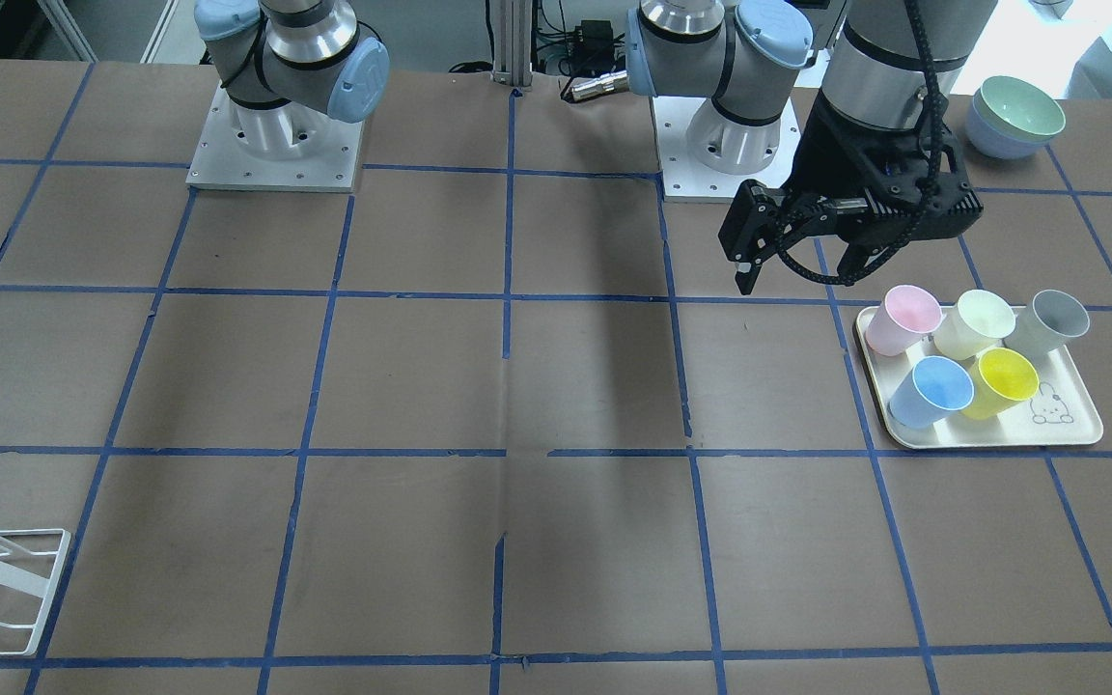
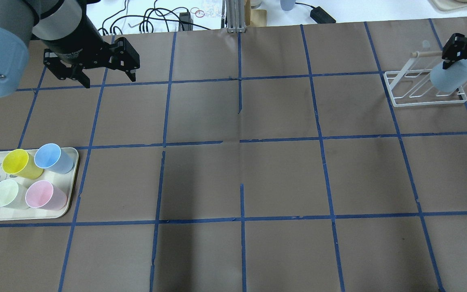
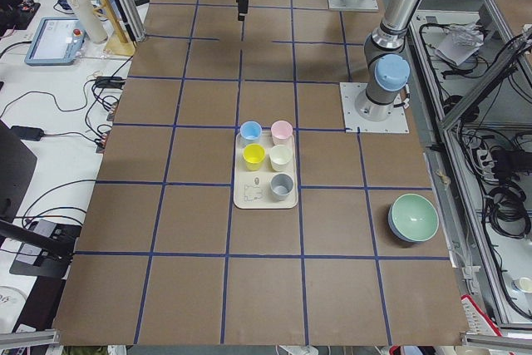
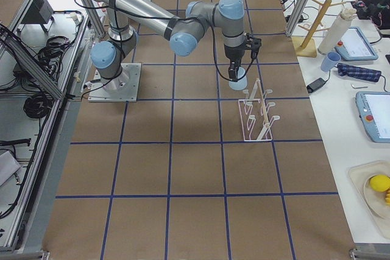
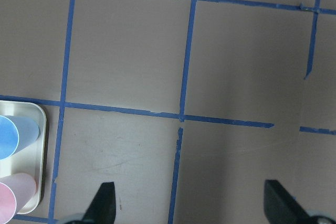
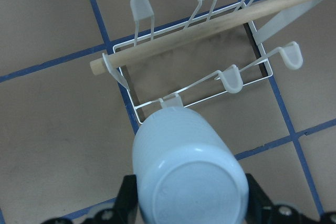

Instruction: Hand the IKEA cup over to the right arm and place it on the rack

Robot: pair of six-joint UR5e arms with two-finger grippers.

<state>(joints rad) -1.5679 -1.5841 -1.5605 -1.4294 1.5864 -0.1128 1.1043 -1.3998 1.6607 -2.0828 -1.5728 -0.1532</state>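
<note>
The pale sky-blue IKEA cup (image 6: 186,177) is held in my right gripper (image 2: 466,56), base toward the wrist camera and mouth pointing down at the rack. The white wire rack (image 6: 199,51) with its wooden rod lies just beyond and below the cup (image 2: 454,77). A rack prong meets the cup's far rim; I cannot tell whether it is inside. In the exterior right view the cup (image 4: 241,81) hangs over the rack's (image 4: 256,114) far end. My left gripper (image 2: 110,81) is open and empty, above the table beyond the tray, and it also shows in the front view (image 1: 797,282).
A cream tray (image 2: 71,178) at my left holds several cups: blue (image 2: 51,157), yellow, pink, pale green and grey. Stacked bowls (image 1: 1014,116) sit near the left arm's base. Blue tape lines grid the brown table.
</note>
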